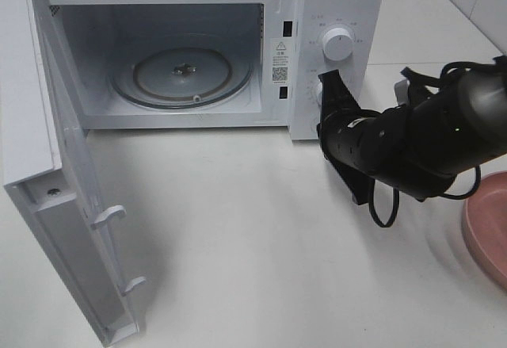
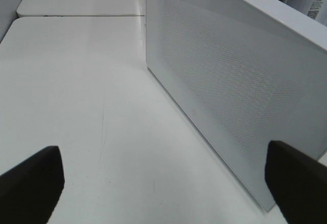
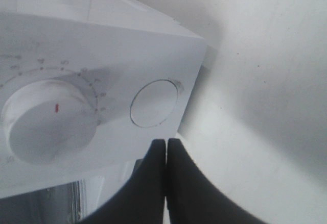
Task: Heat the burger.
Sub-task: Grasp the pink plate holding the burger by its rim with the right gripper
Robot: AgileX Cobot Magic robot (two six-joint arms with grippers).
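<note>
Door (image 1: 47,181): nearest the camera at the far left; it is swung wide open from the microwave (image 1: 273,15) and stands on edge over the table (image 1: 261,237).
Left gripper (image 2: 163,185): seen only in the left wrist view. Its fingers (image 2: 30,185) are spread as wide as they go and nothing is held between them. It is placed over the white table beside the dotted outer face of the door.
Cavity: lit and open to view, with the glass turntable (image 1: 182,74) lying flat on its floor.
Burger: not seen in any of the three views, so its place cannot be told.
Control panel (image 1: 352,7): to the right of the cavity. An upper knob (image 1: 338,44) is fully in view. A lower knob (image 3: 48,119) with a red mark and a ring of scale marks is shown in the right wrist view, with a flat round button (image 3: 154,103) beside it.
Right gripper (image 1: 331,86): its fingers (image 3: 179,183) are pressed together with nothing gripped. The tips are brought up to the panel at the lower knob and lie just beside the round button. Whether the panel is touched cannot be told.
Right arm (image 1: 412,142): stretched in from the right edge, low over the table.
Pink plate (image 1: 489,229): set on the table at the far right, cut off by the picture's edge.
</note>
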